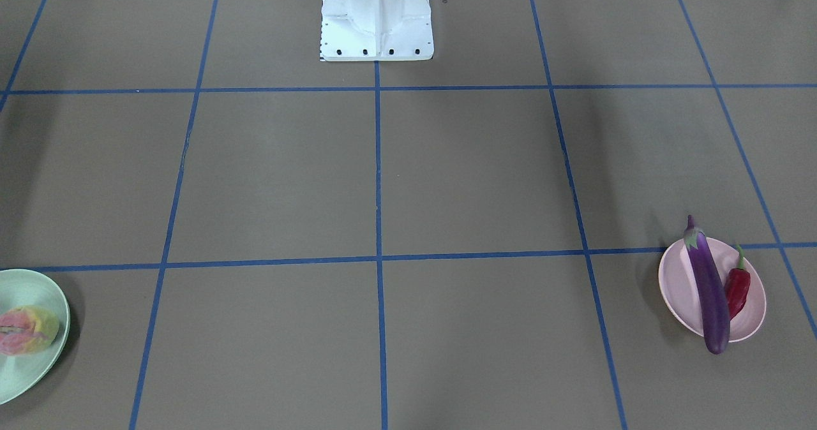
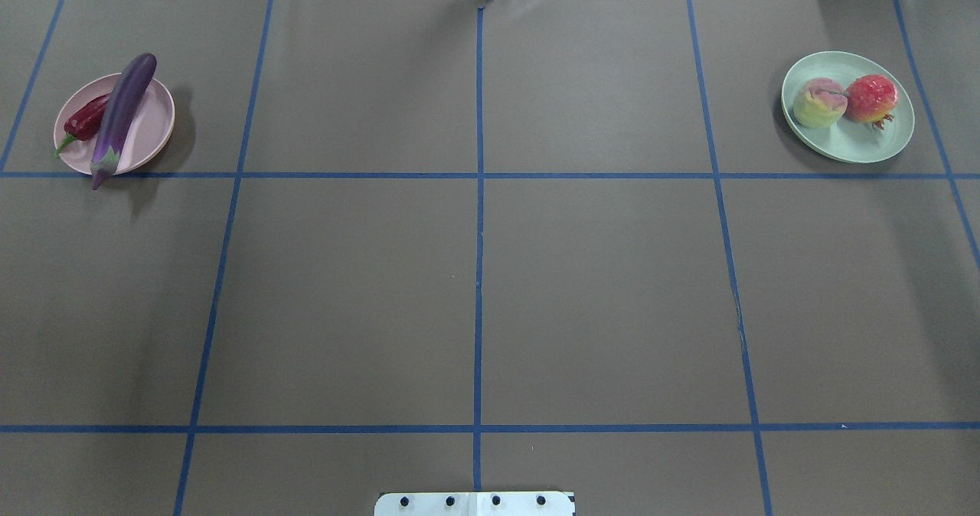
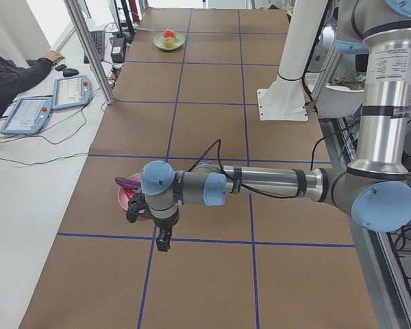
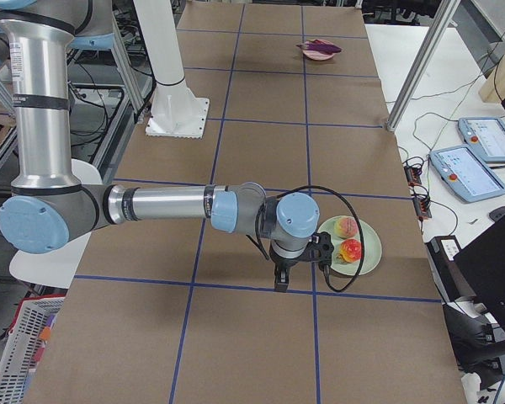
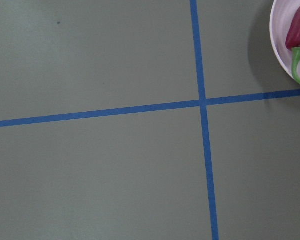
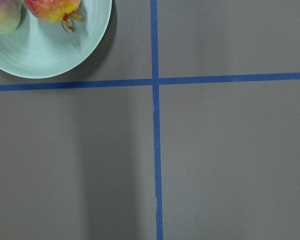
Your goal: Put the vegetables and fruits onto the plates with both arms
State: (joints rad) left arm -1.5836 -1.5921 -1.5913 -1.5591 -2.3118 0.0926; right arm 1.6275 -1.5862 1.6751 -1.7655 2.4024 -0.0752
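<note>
The purple eggplant (image 2: 122, 110) and red chili (image 2: 86, 118) lie on the pink plate (image 2: 153, 122) at the far left. The peach (image 2: 819, 102) and the red-orange fruit (image 2: 871, 97) sit on the mint green plate (image 2: 850, 145) at the far right. My left gripper (image 3: 162, 243) hangs above the table just beside the pink plate (image 3: 125, 199). My right gripper (image 4: 279, 282) hangs beside the green plate (image 4: 366, 252). Both grippers show only in the side views, so I cannot tell whether they are open or shut. Nothing shows in either.
The white fixed base (image 2: 475, 503) stands at the near table edge. Blue tape lines (image 2: 478, 271) grid the brown table. An operator (image 3: 7, 75) with tablets sits beside the table's far edge. Metal posts (image 3: 89, 48) stand along that side.
</note>
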